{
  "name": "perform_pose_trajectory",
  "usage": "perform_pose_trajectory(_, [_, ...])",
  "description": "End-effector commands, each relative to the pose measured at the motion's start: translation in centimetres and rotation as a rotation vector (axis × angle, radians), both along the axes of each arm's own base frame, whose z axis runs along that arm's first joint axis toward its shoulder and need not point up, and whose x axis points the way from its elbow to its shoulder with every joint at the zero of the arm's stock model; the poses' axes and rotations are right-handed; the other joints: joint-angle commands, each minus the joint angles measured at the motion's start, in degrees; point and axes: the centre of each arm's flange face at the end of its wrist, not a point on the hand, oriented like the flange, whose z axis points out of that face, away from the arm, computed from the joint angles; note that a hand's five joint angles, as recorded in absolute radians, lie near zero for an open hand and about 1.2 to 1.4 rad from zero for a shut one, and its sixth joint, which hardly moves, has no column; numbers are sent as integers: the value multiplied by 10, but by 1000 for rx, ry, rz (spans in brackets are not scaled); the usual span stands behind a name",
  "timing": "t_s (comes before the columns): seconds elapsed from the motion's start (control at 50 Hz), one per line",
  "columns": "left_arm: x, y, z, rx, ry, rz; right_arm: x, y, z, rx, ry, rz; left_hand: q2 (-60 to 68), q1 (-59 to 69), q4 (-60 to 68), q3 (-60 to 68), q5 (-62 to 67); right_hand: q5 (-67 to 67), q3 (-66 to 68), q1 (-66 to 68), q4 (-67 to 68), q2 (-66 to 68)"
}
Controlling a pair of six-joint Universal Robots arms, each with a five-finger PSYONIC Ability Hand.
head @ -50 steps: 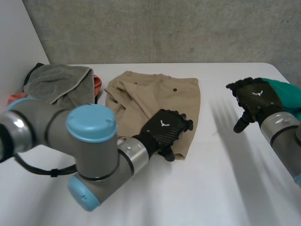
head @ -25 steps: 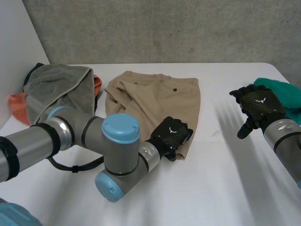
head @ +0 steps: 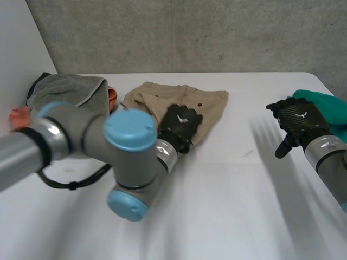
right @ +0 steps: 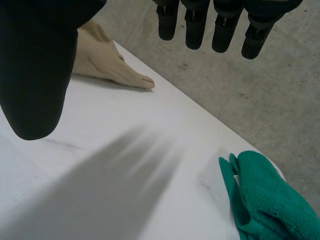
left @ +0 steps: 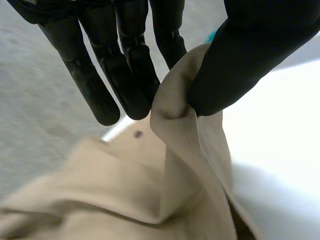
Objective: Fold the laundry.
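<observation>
Here, shorts [head: 211, 104] (an edge) pinched by left hand [head: 180, 123].

head view: bright, even, diffuse light from above. the white table [head: 233, 216] reads pale with no hard glare, the grey wall [head: 217, 32] is evenly lit, and a soft highlight sits on the light-blue cap [head: 127, 130] of the left arm. left wrist view: the table is washed almost to plain white beside the khaki shorts [left: 100, 200], with a narrow dark shadow under their lifted edge. right wrist view: the teal cloth [right: 265, 195] is lit evenly.
</observation>
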Motion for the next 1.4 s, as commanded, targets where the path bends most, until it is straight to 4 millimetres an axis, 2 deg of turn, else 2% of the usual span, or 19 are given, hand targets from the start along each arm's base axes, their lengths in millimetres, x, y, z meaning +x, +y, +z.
perform_pose_trajectory(0.02, [38, 21, 55, -39, 45, -5, 9, -13, 2, 20, -25, 66, 117, 149, 114, 120, 126, -27, -19, -27, -18, -19])
perform_pose_trajectory(0.18, [76, 53, 90, -76, 79, -24, 60, -26, -9, 59, -138, 272, 117, 149, 114, 120, 126, -27, -19, -27, -18, -19])
perform_pose_trajectory(0.28, [94, 68, 108, -111, 109, -16, 99, -38, -41, 81, -155, 326, 117, 149, 114, 120, 126, -27, -19, -27, -18, -19])
perform_pose_trajectory(0.42, [107, 75, 121, -135, 137, 14, 135, -40, -88, 91, -115, 344, 117, 149, 114, 120, 126, -27, -19, -27, -18, -19])
perform_pose_trajectory(0.46, [110, 74, 123, -138, 143, 30, 142, -39, -96, 94, -101, 347, 117, 149, 114, 120, 126, 144, 152, 144, 153, 152])
perform_pose_trajectory(0.48, [111, 73, 124, -139, 147, 40, 142, -38, -95, 97, -93, 341, 117, 149, 114, 120, 126, 290, 298, 289, 299, 298])
perform_pose_trajectory(0.5, [114, 70, 125, -139, 153, 62, 140, -38, -94, 105, -86, 325, 117, 149, 114, 120, 126, 551, 559, 551, 560, 559])
perform_pose_trajectory(0.52, [115, 69, 126, -137, 157, 73, 138, -38, -90, 100, -89, 311, 117, 149, 114, 120, 126, 672, 680, 672, 681, 680])
perform_pose_trajectory(0.56, [117, 66, 125, -133, 161, 87, 130, -47, -72, 57, -112, 267, 117, 149, 114, 120, 126, 673, 681, 673, 682, 681])
perform_pose_trajectory(0.6, [119, 64, 126, -129, 171, 99, 113, -60, -39, -18, -155, 209, 117, 149, 114, 120, 126, 673, 681, 673, 682, 681])
perform_pose_trajectory(0.7, [126, 60, 132, -131, 195, 123, 84, -59, 24, -122, -184, 188, 117, 149, 114, 120, 126, 673, 681, 673, 682, 681])
perform_pose_trajectory(0.72, [130, 57, 134, -132, 199, 136, 75, -55, 44, -152, -169, 192, 117, 149, 114, 120, 126, 673, 681, 673, 682, 681])
perform_pose_trajectory(0.78, [137, 53, 138, -137, 207, 164, 59, -42, 70, -164, -121, 194, 117, 149, 114, 120, 126, 673, 681, 673, 682, 681])
perform_pose_trajectory(0.88, [155, 44, 154, -145, 240, 232, 29, -2, 136, -203, 15, 208, 117, 149, 114, 120, 126, 673, 681, 673, 682, 681])
perform_pose_trajectory(0.96, [167, 42, 173, -161, 291, 261, 19, 23, 184, -297, 33, 214, 117, 149, 114, 120, 126, 673, 681, 673, 682, 681])
perform_pose_trajectory(1.04, [175, 42, 193, -190, 348, 270, 15, 31, 209, -348, 21, 215, 117, 149, 114, 120, 126, 673, 681, 673, 682, 681])
perform_pose_trajectory(1.16, [182, 43, 218, -206, 423, 281, 16, 45, 226, -298, 20, 244, 117, 149, 114, 120, 126, 673, 681, 673, 682, 681])
perform_pose_trajectory(1.34, [189, 64, 287, -343, 566, 246, 8, 68, 287, -439, -27, 222, 117, 149, 114, 120, 126, 673, 681, 673, 682, 681])
perform_pose_trajectory(1.4, [193, 65, 306, -391, 610, 260, 3, 72, 299, -457, -75, 213, 117, 149, 114, 120, 126, 673, 681, 673, 682, 681])
